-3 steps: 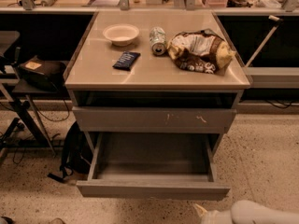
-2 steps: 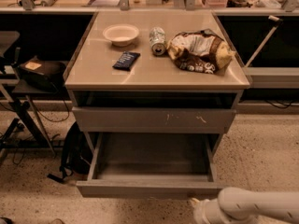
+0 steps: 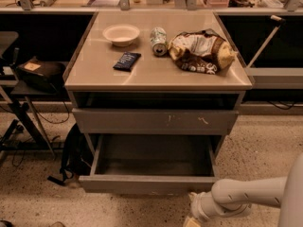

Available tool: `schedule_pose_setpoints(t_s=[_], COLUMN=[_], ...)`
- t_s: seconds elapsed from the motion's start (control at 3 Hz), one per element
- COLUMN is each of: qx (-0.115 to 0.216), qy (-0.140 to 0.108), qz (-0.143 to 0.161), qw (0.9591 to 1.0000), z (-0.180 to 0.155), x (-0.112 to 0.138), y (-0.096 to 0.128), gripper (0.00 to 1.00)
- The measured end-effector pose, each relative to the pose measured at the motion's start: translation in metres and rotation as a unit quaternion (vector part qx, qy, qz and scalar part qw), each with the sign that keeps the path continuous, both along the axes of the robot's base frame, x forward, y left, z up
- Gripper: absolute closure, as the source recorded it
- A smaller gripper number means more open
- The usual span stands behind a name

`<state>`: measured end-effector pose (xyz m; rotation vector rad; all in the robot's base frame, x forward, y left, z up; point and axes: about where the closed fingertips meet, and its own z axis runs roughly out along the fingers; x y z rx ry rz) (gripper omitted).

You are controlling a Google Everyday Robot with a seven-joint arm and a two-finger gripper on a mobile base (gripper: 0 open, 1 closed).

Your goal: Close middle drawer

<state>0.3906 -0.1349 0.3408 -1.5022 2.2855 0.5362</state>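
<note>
The middle drawer (image 3: 147,184) is pulled far out of the grey cabinet; its plain flat front faces me and its inside looks empty. Above it sits the drawer front with pale scratch marks (image 3: 156,121), pulled out slightly. My arm comes in from the lower right, and my gripper (image 3: 191,220) is at the bottom edge of the camera view, just below and in front of the right end of the middle drawer's front. Only the gripper's fingertips are cut off by the frame. The lowest drawer is hidden behind the open one.
On the cabinet top (image 3: 156,74) lie a white bowl (image 3: 121,34), a dark packet (image 3: 127,60), a can on its side (image 3: 158,40) and a crumpled chip bag (image 3: 201,51). A black bag (image 3: 71,155) sits on the floor at the left, beside a stand (image 3: 28,103).
My arm has come in further from the lower right, moving left until the gripper is just under the right end of the open drawer's front. The open drawer has moved in a little.
</note>
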Motion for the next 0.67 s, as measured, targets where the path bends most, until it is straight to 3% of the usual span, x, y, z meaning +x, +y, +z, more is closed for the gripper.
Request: schedule_pose_setpoints(t_s=[0.33, 0.67], qx=[-0.024, -0.024], qy=[-0.005, -0.005], qz=[-0.004, -0.004], qw=[0.9997, 0.9997], z=[0.0062, 0.0061], x=[0.0321, 0.0321], y=[0.0099, 0.0099], gripper=[0.0, 0.0])
